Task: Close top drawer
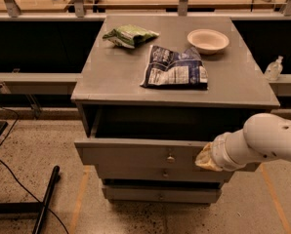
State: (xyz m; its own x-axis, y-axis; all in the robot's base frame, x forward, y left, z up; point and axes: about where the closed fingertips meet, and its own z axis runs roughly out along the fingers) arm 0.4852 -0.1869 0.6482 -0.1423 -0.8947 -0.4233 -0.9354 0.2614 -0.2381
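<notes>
nearest, the gripper (206,157) is at the right part of the top drawer (135,155) front, seemingly touching it, right of the knob (170,158); whether it is released or clenched i cannot tell. the drawer stands pulled out under the table (116,77) top. it looks rigid and probably slides lightly, so a flat push on the front panel should do, no grasp needed. farther back lie a chip bag (175,69) and a bowl (208,39)

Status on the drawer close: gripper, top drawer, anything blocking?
Gripper at right end of top drawer front. Drawer open, pulled out. Interior dark, no blockage seen; chip bag, green bag, bowl up on cabinet top.
</notes>
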